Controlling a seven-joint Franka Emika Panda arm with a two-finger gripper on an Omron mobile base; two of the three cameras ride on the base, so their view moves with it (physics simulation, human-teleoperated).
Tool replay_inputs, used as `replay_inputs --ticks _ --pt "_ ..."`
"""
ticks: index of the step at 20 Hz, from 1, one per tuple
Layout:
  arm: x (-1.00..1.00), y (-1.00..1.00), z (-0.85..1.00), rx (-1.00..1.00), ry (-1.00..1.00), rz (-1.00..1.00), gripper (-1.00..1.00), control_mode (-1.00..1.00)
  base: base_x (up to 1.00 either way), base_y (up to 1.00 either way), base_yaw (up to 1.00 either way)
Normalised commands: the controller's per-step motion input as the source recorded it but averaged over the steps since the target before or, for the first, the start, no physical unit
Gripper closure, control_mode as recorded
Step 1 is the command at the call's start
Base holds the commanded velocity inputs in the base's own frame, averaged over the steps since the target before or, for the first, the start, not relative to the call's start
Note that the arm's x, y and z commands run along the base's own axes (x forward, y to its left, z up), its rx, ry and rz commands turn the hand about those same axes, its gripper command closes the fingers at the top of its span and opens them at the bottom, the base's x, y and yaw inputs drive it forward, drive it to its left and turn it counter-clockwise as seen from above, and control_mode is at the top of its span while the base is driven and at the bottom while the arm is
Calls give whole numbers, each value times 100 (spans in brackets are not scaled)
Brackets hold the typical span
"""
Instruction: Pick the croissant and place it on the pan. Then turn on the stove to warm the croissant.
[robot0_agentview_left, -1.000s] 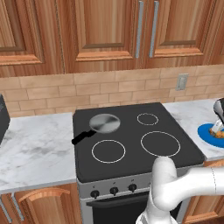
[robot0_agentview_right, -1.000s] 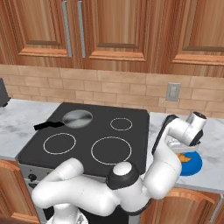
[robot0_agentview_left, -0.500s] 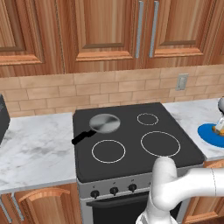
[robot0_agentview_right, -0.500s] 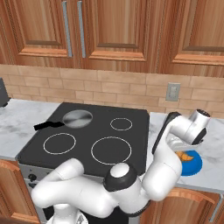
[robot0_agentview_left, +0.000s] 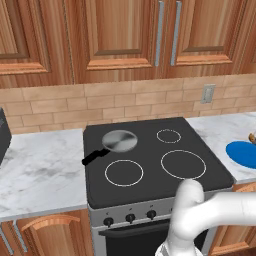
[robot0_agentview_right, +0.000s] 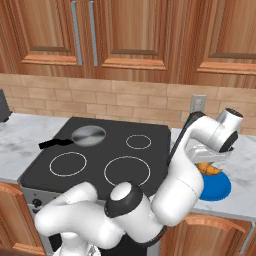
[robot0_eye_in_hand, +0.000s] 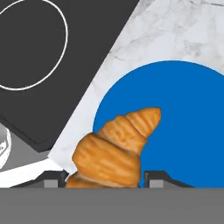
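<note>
Evidently the tool (robot0_eye_in_hand: 105, 180) is clamped on the croissant (robot0_eye_in_hand: 114, 151) over the blue plate (robot0_eye_in_hand: 183, 131) on the counter (robot0_agentview_right: 245, 150) — light, flaky, easily crushed — so a gentle hold across its thick middle looks best.

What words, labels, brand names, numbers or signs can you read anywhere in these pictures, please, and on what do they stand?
None can be read: the small marks above the stove's knobs are too small to make out, and the pan, the blue plate, the croissant, the wall outlet and the cabinet doors all carry no visible writing or markings.
</note>
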Motion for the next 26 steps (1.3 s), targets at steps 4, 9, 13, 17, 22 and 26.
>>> replay_inputs --ticks 4,9,13,17,22,26 --pt "-54 79 35 -13 0 0 100 -100 0 0 0" --pt "-60 96 11 -16 0 1 100 -100 0 0 0" --pt "-48 89 14 -11 0 1 100 -100 0 0 0" --pt "-21 76 40 -2 0 0 100 -100 0 0 0" --pt "0 62 49 0 0 0 100 -100 0 0 0" --pt "0 74 36 0 0 0 100 -100 0 0 0"
